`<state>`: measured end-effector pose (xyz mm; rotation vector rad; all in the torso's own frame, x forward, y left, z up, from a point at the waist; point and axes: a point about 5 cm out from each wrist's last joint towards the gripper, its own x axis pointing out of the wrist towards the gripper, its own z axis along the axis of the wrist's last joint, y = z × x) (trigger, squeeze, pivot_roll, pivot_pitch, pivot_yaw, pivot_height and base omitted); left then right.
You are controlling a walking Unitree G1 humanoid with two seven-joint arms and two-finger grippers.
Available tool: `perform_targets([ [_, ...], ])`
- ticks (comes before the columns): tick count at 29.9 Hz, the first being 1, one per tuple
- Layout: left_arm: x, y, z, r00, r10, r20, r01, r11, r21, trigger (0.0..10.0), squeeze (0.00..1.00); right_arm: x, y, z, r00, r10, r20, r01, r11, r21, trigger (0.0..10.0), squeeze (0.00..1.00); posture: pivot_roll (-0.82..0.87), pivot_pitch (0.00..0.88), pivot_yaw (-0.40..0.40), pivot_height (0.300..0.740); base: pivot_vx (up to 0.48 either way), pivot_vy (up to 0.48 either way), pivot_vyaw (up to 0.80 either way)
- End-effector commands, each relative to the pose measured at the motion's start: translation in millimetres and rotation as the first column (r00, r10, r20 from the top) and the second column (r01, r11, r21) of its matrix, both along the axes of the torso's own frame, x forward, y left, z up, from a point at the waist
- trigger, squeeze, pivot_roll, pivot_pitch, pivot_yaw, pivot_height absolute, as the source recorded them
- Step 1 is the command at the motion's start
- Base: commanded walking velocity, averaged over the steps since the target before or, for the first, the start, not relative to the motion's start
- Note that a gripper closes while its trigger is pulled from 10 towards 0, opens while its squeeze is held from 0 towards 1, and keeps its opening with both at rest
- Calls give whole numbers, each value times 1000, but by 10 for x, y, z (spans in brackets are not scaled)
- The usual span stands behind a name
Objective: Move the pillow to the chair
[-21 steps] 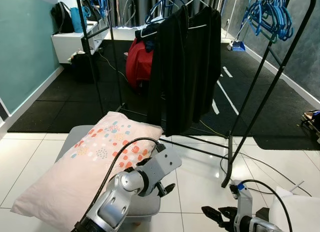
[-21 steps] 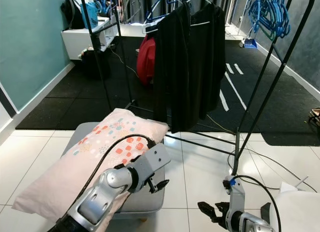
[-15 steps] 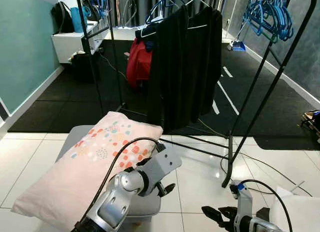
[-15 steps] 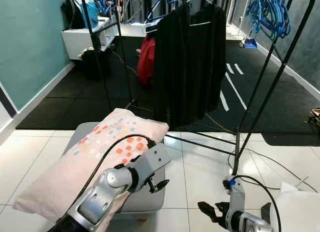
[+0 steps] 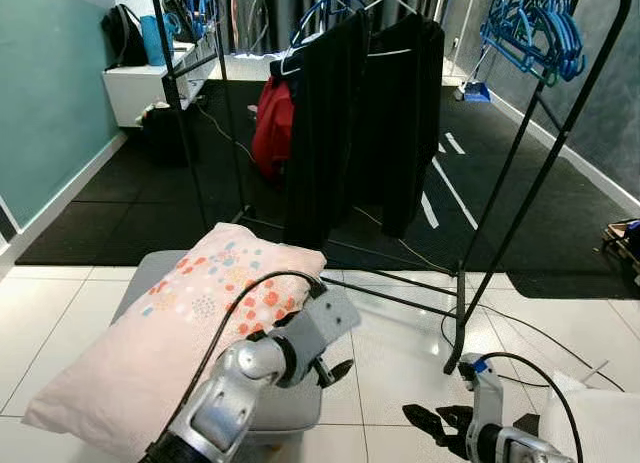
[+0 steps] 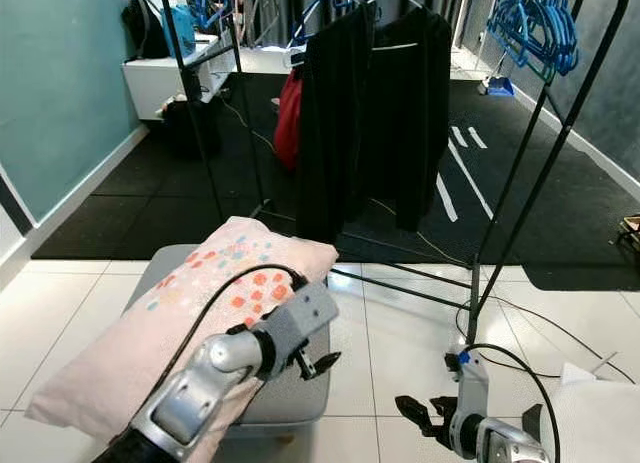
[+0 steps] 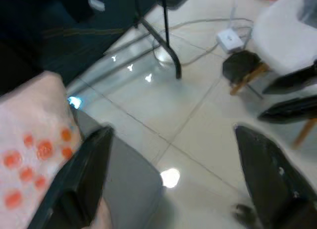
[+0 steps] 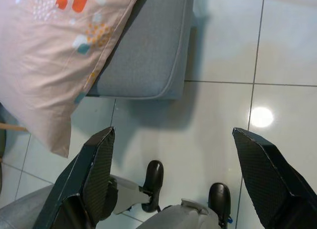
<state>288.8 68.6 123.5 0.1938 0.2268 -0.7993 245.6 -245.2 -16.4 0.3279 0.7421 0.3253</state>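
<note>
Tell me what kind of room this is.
Probably a dressing or laundry area set up in a home-like test space: a clothes rack hung with black garments, bunches of blue hangers, and a patterned pillow on a grey stool.

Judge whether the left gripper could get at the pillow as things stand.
Probably yes. The left gripper, fingers open, hangs at the grey seat's edge right beside the pillow, with nothing between them.
</note>
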Motion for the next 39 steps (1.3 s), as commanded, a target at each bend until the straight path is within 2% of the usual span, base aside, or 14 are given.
perform_targets([
  [1, 35, 186, 51, 995, 83, -50, -90, 983, -161, 10000, 0, 11, -29, 13, 1000, -28, 11, 28, 1000, 2, 10000, 0, -153, 9, -54, 740, 0, 0, 0],
  [3, 107, 501, 86, 964, 247, -103, -268, 898, -349, 10000, 0, 25, -36, 19, 999, -38, 15, 38, 999, -12, 10000, 0, -153, 9, -54, 740, 0, 0, 0],
  [4, 107, 501, 86, 964, 247, -103, -268, 898, -349, 10000, 0, 25, -36, 19, 999, -38, 15, 38, 999, -12, 10000, 0, -153, 9, -54, 740, 0, 0, 0],
  [7, 148, 993, 24, 850, 466, -245, -516, 647, -561, 10000, 0, 109, -29, 83, 996, -36, 85, 41, 998, -54, 10000, 0, -153, 5, -51, 740, 0, 0, 0],
  [8, 148, 993, 24, 850, 466, -245, -516, 647, -561, 10000, 0, 109, -29, 83, 996, -36, 85, 41, 998, -54, 10000, 0, -153, 5, -51, 740, 0, 0, 0],
  [9, 133, 1108, -50, 818, 492, -298, -565, 591, -576, 10000, 0, 157, -17, 120, 993, -31, 115, 40, 996, -76, 10000, 0, -160, 1, -51, 740, 0, 0, 0],
  [11, 133, 1108, -50, 818, 492, -298, -565, 591, -576, 10000, 0, 157, -17, 120, 993, -31, 115, 40, 996, -76, 10000, 0, -160, 1, -51, 740, 0, 0, 0],
  [13, 101, 1341, -225, 724, 616, -311, -675, 540, -503, 10000, 0, 288, 45, 229, 986, 2, 167, 9, 998, -65, 10000, 0, -162, 0, -58, 740, 0, 0, 400],
  [15, 101, 1341, -225, 724, 616, -311, -675, 540, -503, 10000, 0, 288, 45, 229, 986, 2, 167, 9, 998, -65, 10000, 0, -162, 0, -58, 740, 0, 0, 800],
  [17, 79, 1485, -380, 647, 717, -258, -752, 544, -373, 10000, 0, 382, 89, 308, 982, 15, 186, -8, 999, -39, 10000, 0, -162, 0, -62, 740, 0, 0, 800],
  [21, 42, 1563, -611, 583, 785, -210, -812, 560, -163, 10000, 0, 461, 125, 374, 980, 20, 197, -16, 1000, -19, 10000, 0, -164, 0, -61, 740, 0, 0, 800],
  [24, -43, 1642, -891, 518, 822, -237, -848, 529, -18, 10000, 0, 538, 201, 432, 976, 46, 214, -46, 999, -7, 10000, 0, -159, 0, -61, 740, 0, 0, 800],
  [31, -154, 1709, -1067, 433, 866, -251, -893, 450, 14, 10000, 0, 579, 314, 462, 967, 88, 241, -96, 995, 19, 10000, 0, -159, 0, -55, 740, 0, 0, 800],
  [39, -197, 1617, -1177, 463, 819, -339, -879, 473, -58, 10000, 0, 618, 356, 478, 966, 61, 250, -70, 997, 26, 10000, 0, -161, 0, -47, 740, 0, 0, 800],
])
